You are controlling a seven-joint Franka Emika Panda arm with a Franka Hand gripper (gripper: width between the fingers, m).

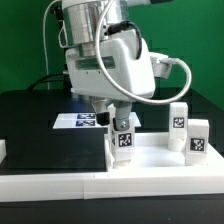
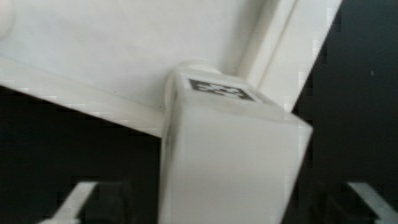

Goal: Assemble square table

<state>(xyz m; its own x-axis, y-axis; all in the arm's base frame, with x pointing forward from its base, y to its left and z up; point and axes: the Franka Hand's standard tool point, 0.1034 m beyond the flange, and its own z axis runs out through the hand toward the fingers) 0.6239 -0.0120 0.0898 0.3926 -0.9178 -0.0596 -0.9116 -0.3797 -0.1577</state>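
Pincer (image 1: 118, 122) astride upright leg post (image 1: 123, 140) on square table (image 1: 150, 165); grip/open unclear.

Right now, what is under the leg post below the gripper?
The leg post stands upright on the white square slab. Its base is hidden by the post itself, so whether it sits in a socket cannot be seen.
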